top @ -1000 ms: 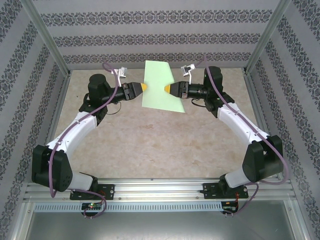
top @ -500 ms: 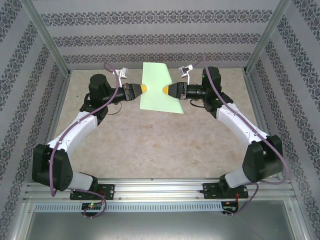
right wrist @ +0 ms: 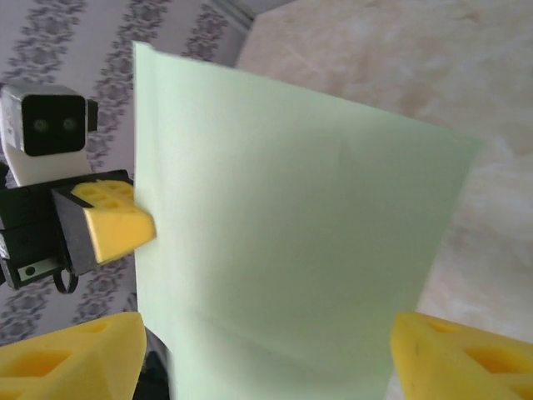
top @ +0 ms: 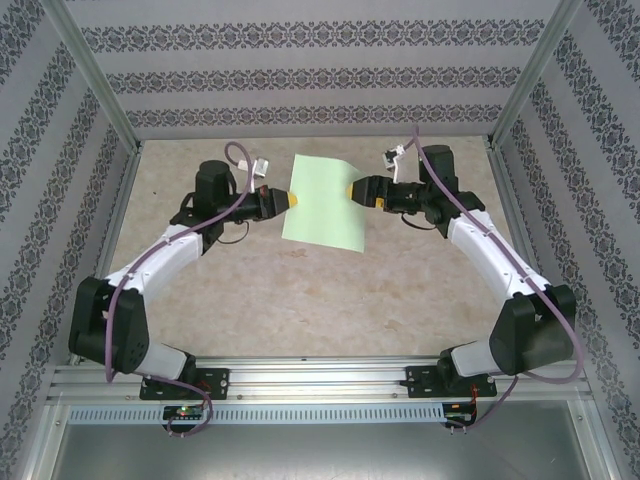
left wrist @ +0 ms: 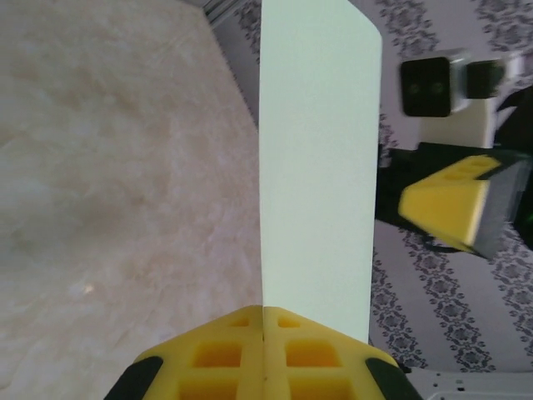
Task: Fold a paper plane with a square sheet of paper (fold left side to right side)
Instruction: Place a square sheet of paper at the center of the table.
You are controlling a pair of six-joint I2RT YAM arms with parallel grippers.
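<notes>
- Beige mottled table (top: 320, 300), walled on three sides w/ grey patterned paper (top: 320, 70); metal frame posts (top: 95, 80) stand at the back corners, well off to either side of the sheet.
- Sheet of paper (top: 325, 200): pale mint green, plain, lifted off the table toward the back middle.
- Left gripper (top: 290, 200): at the sheet's left edge, yellow fingertips pressed together on that edge. In the left wrist view the closed tips (left wrist: 263, 312) pinch the paper (left wrist: 316, 167), which rises edge-on straight out of the seam between them.
- Right gripper (top: 352, 190): at the sheet's right edge, facing the left one across the paper. In the right wrist view its jaws (right wrist: 266, 367) stand wide apart, one yellow finger (right wrist: 75, 358) on each side of the sheet (right wrist: 291, 233); no pinch on it.
- Same view: left gripper (right wrist: 117, 225) clamped on the far edge of the sheet, its wrist cam just above it.
- Left wrist view: right gripper (left wrist: 445, 204) blurred, just beyond the sheet.
- Purple cables (top: 160, 250) run along both arms, to each side of the sheet.
</notes>
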